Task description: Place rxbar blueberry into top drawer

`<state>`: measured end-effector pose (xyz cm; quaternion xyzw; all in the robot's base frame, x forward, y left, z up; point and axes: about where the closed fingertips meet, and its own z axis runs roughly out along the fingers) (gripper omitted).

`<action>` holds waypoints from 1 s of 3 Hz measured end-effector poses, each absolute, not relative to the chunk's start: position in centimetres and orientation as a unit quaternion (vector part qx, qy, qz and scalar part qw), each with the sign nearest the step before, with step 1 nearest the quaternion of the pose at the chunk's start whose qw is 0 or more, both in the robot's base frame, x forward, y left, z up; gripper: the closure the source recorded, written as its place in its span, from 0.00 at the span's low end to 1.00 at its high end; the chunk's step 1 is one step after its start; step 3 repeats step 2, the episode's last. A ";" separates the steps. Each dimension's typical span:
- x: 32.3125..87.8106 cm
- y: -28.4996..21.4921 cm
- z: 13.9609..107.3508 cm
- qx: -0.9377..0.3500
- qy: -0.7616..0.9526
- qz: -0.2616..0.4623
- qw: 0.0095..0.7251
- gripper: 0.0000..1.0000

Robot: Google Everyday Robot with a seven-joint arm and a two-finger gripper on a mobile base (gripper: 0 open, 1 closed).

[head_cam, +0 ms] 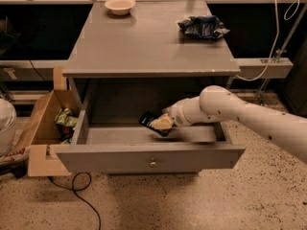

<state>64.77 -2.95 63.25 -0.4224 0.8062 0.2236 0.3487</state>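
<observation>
The top drawer (148, 158) of the grey cabinet stands pulled out, with its round metal knob at the front. My white arm reaches in from the right, and my gripper (160, 123) is inside the drawer, just above its floor at the middle. It is letting go of the rxbar blueberry (148, 120), a small dark navy bar that sticks out to the left of the pale fingers and is tilted.
A wrinkly dark blue bag (203, 26) and a small pale bowl (120, 5) sit on the cabinet top. A tan cardboard box (45, 128) with a green packet stands at the left on the floor. A black cable (79, 190) lies on the speckled floor.
</observation>
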 end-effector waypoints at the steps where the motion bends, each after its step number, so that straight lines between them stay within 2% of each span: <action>1: 63.2 -5.4 66.5 -0.403 0.808 0.209 0.377 0.00; 2: 60.5 -9.1 71.7 -0.373 0.809 0.177 0.419 0.00; 3: 60.5 -9.1 71.7 -0.373 0.809 0.177 0.419 0.00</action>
